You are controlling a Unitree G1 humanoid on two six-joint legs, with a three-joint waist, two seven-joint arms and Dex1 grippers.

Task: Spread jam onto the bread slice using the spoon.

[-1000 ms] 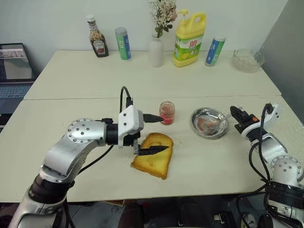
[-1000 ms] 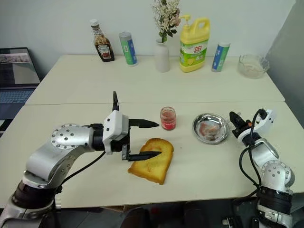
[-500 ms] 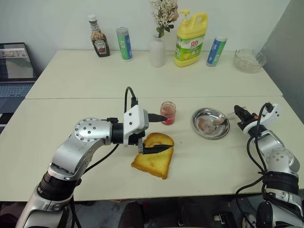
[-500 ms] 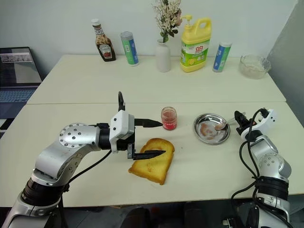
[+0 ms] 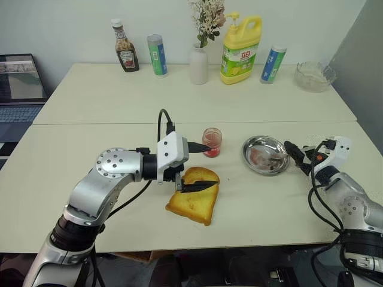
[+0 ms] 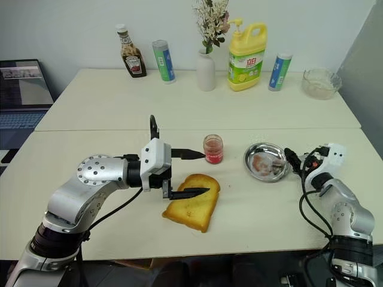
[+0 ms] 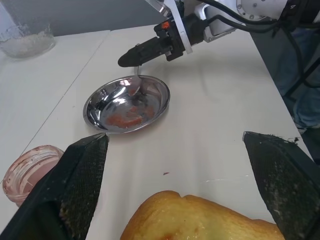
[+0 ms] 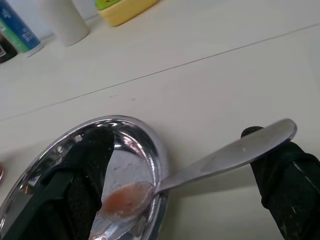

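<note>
Two cream-coloured desks (image 5: 90, 179) sit pushed together, a thin seam between them, against a pale wall.

Nearest the robot, one bread slice (image 5: 192, 203) lies flat on the front desk: thick, golden-yellow, square with a rounded top and tan crust, a little red smeared on it. The left hand (image 5: 203, 165) hangs over it with its two black fingers wide apart, one above the bread, the other pointing at the jam (image 5: 211, 142), dark red in one small, short, clear glass jar just beyond the bread.

To the right stands one round, shiny steel dish (image 5: 265, 154) with red smears inside. One small silver spoon (image 8: 200, 172) rests with its jam-coated bowl in the dish and its slim handle propped over the rim. The right hand (image 5: 297, 158) sits at the dish's right edge, its two black fingers spread either side of the spoon handle; the handle's end lies against one finger (image 8: 287, 185).

Along the far desk stand one brown ketchup bottle (image 5: 124, 45), two slim cylindrical containers (image 5: 156, 55), one white vase of dried flowers (image 5: 198, 60), one yellow detergent bottle with a pump (image 5: 240, 43) and one clear glass bowl (image 5: 312, 75). One open laptop (image 5: 21, 81) sits at far left.
</note>
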